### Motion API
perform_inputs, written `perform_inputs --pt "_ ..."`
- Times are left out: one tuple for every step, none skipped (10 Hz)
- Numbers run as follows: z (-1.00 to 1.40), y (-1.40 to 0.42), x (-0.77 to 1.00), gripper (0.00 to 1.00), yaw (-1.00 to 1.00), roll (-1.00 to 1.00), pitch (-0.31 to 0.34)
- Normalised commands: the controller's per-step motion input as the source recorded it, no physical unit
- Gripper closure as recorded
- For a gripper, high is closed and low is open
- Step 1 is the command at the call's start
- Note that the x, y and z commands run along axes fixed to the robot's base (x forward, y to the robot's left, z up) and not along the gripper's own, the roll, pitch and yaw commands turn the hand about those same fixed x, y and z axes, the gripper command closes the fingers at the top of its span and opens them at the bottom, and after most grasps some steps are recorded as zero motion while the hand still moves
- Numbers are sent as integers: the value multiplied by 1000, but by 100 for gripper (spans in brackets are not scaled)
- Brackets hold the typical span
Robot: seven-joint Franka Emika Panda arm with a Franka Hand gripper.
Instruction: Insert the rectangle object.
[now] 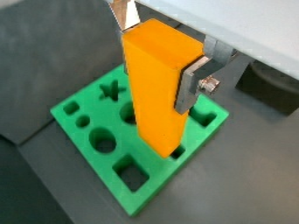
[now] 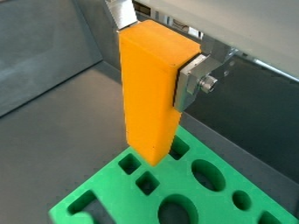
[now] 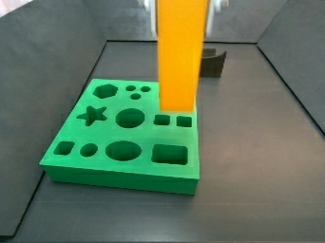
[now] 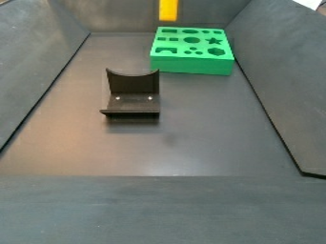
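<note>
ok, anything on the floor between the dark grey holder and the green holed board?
Nothing: in a side view the dark floor between the dark grey holder and green holed board is bare. The tool holds the tall orange-yellow rectangular block upright above the board.

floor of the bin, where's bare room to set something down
The dark floor is bare in front of the dark L-shaped fixture, and between it and the right wall. It is crowded at the green holed board, where the gripper holds the orange-yellow rectangular block.

One end effector, one rectangle object, one green board, one fixture.
</note>
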Motion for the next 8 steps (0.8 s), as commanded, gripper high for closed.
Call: perform_inputs --pt "-637 -611 340 100 94 310 19" --pt "-677 -583 106 100 0 233 0" --pt "-574 -437 0 100 0 91 0" --pt "-329 -263 -131 100 37 0 0" --pt "-203 -163 -274 100 17 0 -4" --pt "-151 -117 -346 100 23 0 -30" --pt "-91 -43 -463 100 31 0 -66" --pt "-171 -66 -383 100 29 -11 -74"
